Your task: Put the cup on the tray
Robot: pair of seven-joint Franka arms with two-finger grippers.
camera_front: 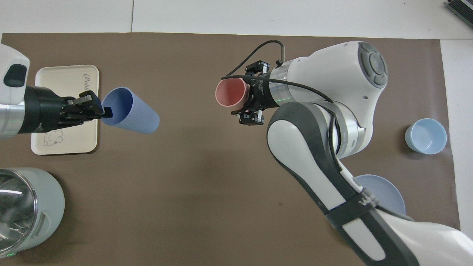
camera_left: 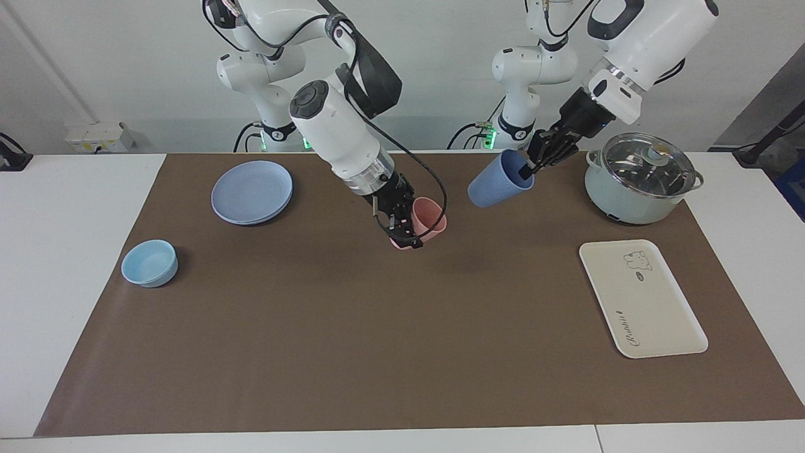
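Tray [camera_left: 654, 314] bare; pot [camera_left: 638, 179] just beside it.

tray [camera_front: 66, 79] partly hidden under left end effector [camera_front: 105, 112], pot [camera_front: 26, 210] cut by frame edge

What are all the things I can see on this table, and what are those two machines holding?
periwinkle-blue cup: one, tilted, lifted in the air, gripped at its rim
pink cup: one, mid-table, at the right claw
tray: one, cream, bear drawing, toward the left arm's end
pot with glass lid: one, pale green, nearer the robots than the tray
plate: one, round, blue, toward the right arm's end
bowl: one, light blue, farther from the robots than the plate
table mat: one, brown
left claw: shut on the periwinkle-blue cup's rim
right claw: around the pink cup's body
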